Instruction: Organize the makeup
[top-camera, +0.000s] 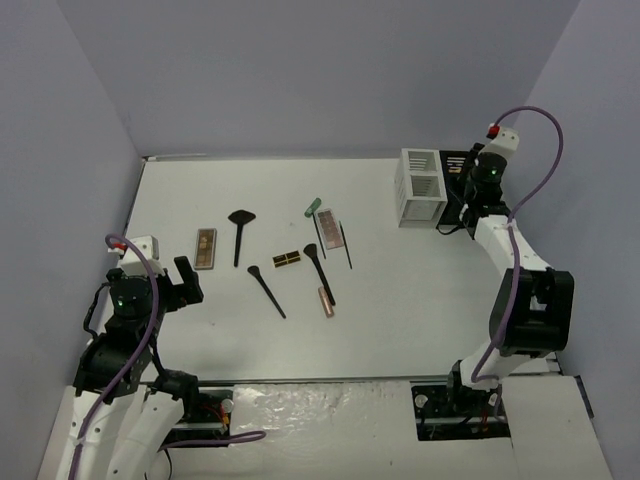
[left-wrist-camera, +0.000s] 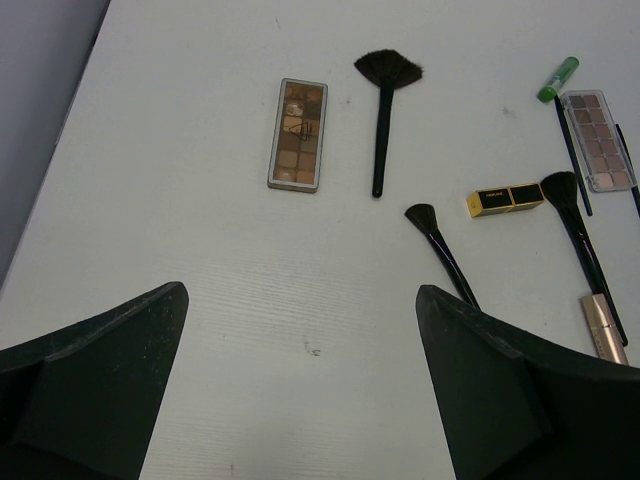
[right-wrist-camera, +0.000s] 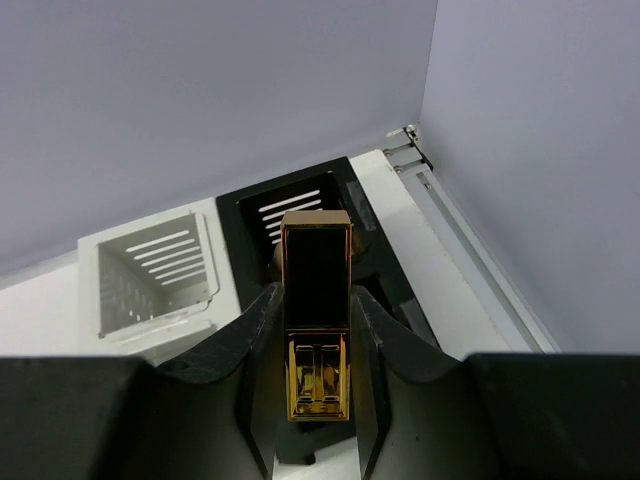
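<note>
Case (right-wrist-camera: 316, 290) glossy blk-gold, rectangular | R jaws clamped on it | L jaws wide apart

The white table (top-camera: 400, 330) carries makeup scattered round its middle. At 9 o'clock of the scatter lies a brown palette (top-camera: 205, 248), with a fan brush (top-camera: 240, 232) just beside it. A black-gold case (top-camera: 287, 260) sits between a short brush (top-camera: 266, 290) and a longer brush (top-camera: 320, 272), whose handle ends by a pink tube (top-camera: 326, 301). At 12 o'clock lie a green tube (top-camera: 313, 207) and a second palette (top-camera: 327, 222). At the table's 1 o'clock stands a white organizer (top-camera: 420, 187), with a black organizer (top-camera: 455, 165) just beside it, under the right arm (top-camera: 505, 250). The left gripper (top-camera: 176, 285), fingers spread, hangs at 8 o'clock.
</note>
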